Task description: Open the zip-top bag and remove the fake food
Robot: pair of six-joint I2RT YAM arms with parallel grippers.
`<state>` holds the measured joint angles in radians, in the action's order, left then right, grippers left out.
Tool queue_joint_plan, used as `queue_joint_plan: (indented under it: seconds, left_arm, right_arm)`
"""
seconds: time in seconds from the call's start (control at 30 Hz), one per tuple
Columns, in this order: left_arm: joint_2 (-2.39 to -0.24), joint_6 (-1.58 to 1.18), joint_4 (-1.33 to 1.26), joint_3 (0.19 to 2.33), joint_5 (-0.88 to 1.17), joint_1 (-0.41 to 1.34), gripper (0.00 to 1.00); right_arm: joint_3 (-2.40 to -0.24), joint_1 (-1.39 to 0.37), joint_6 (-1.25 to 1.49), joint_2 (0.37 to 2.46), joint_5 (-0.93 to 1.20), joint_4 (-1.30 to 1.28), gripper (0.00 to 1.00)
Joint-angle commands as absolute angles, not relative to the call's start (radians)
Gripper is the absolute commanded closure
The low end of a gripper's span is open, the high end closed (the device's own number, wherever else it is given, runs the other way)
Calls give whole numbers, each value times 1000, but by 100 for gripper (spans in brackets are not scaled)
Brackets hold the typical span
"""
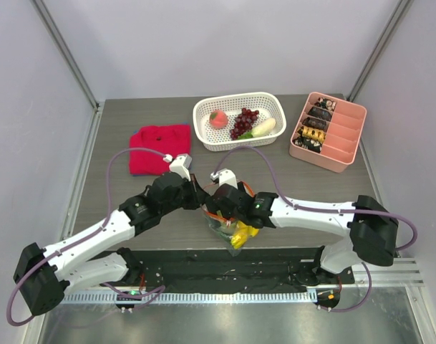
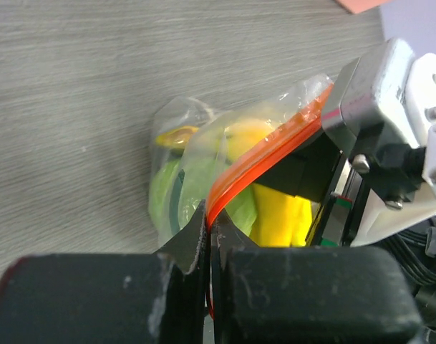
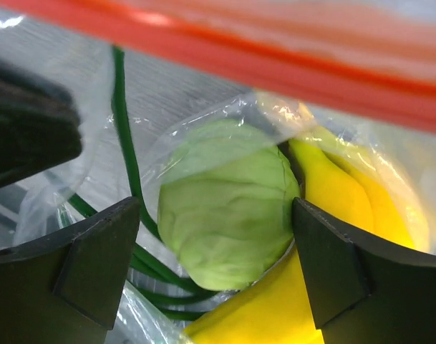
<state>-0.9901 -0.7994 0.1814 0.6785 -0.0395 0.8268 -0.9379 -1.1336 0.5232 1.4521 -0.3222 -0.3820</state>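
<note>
The zip-top bag [image 1: 225, 228] lies near the table's front centre, its orange zipper strip [image 2: 264, 154] pulled open. My left gripper [image 2: 210, 228] is shut on one end of that strip; in the top view it [image 1: 201, 198] is at the bag's left top. My right gripper [image 3: 216, 218] is open inside the bag mouth. Its fingers straddle a green round piece [image 3: 228, 193]: the right finger is against it, the left one apart. Yellow bananas [image 3: 339, 193] lie beside it. In the left wrist view the right gripper [image 2: 311, 172] reaches into the mouth over the bananas [image 2: 278, 215].
A white basket [image 1: 203, 115] at the back holds a pink-red fruit [image 1: 218, 119], dark grapes [image 1: 244, 122] and a white radish piece [image 1: 264, 127]. A pink divided tray [image 1: 344, 136] stands at the back right. A red cloth [image 1: 159, 148] lies at the back left.
</note>
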Motion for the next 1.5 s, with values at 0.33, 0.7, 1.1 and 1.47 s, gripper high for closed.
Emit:
queue_joint_plan:
  seconds: [0.33, 0.7, 1.1, 1.47]
  left_arm:
    - [-1020, -807, 86, 617, -37, 833, 100]
    - [-1026, -798, 89, 637, -43, 831, 100]
    - [-1034, -779, 138, 695, -91, 831, 100]
    - [-1032, -796, 83, 661, -29, 833, 100]
  right_arm:
    - [-819, -1134, 506, 1623, -383, -273, 16]
    - [-877, -1135, 505, 1465, -420, -305, 99]
    - [-856, -1172, 305, 1033, -318, -163, 99]
    - [-650, -1172, 543, 910, -793, 77, 99]
